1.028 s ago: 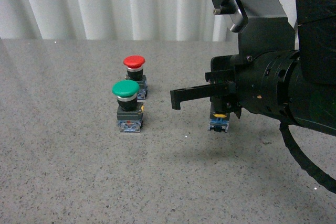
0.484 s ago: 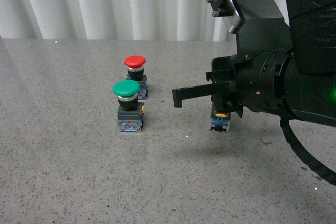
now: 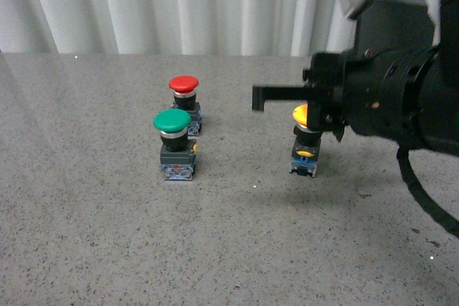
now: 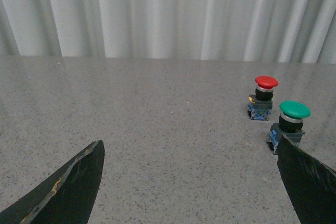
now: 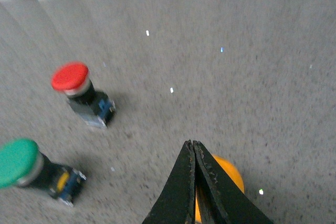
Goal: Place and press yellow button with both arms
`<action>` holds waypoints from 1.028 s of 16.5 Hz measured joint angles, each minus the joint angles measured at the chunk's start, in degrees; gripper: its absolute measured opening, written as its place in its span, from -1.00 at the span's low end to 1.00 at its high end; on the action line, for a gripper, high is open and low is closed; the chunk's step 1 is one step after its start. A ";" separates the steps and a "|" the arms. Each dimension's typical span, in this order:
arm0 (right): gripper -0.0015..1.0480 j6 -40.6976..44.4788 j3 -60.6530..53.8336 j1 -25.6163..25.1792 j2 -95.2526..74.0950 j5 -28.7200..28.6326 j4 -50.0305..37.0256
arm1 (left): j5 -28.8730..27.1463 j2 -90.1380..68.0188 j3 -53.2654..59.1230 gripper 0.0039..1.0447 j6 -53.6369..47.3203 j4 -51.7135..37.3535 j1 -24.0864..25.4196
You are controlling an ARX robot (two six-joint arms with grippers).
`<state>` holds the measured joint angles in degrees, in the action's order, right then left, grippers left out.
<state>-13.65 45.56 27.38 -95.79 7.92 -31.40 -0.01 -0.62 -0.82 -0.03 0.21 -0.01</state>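
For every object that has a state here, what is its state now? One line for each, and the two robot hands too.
yellow button: upright on the table, cap uncovered, right hand just above and beside it.
green button: upright, untouched.
red button: upright behind the green one, untouched.
right hand: fingers shut together, holding nothing.
left hand: open, empty, away from the buttons.

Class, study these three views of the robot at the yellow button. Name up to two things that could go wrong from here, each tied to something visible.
1. The right gripper looks shut above the yellow button, and appears off the cap's centre; a press from here could tip the narrow-based button.
2. The green button and red button stand close together, near the left gripper; that arm coming across could knock them.
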 joint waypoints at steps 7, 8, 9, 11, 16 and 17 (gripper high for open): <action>-0.97 2.84 -13.31 4.96 37.42 17.20 8.44 | 0.00 0.00 0.00 0.88 0.00 0.02 0.00; -0.97 6.60 -17.38 2.64 44.54 20.09 12.52 | -0.11 0.00 0.00 0.88 0.00 0.02 0.00; -0.97 9.92 -22.84 -1.92 56.15 18.38 20.41 | -0.07 0.00 0.00 0.88 0.00 0.02 -0.02; -0.97 12.87 -36.79 -27.39 88.26 -7.85 33.68 | 0.00 0.00 0.00 0.88 0.00 0.02 -0.02; -0.97 13.14 -41.00 -27.39 91.80 -7.87 32.20 | 0.02 0.00 0.00 0.88 0.00 0.02 -0.02; -0.97 13.14 -41.16 -27.39 91.89 -7.87 32.13 | 0.02 0.00 0.00 0.88 0.00 0.00 -0.02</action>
<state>-0.51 4.40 -0.01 -3.90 0.05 0.73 0.01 -0.62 -0.82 -0.03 0.21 -0.03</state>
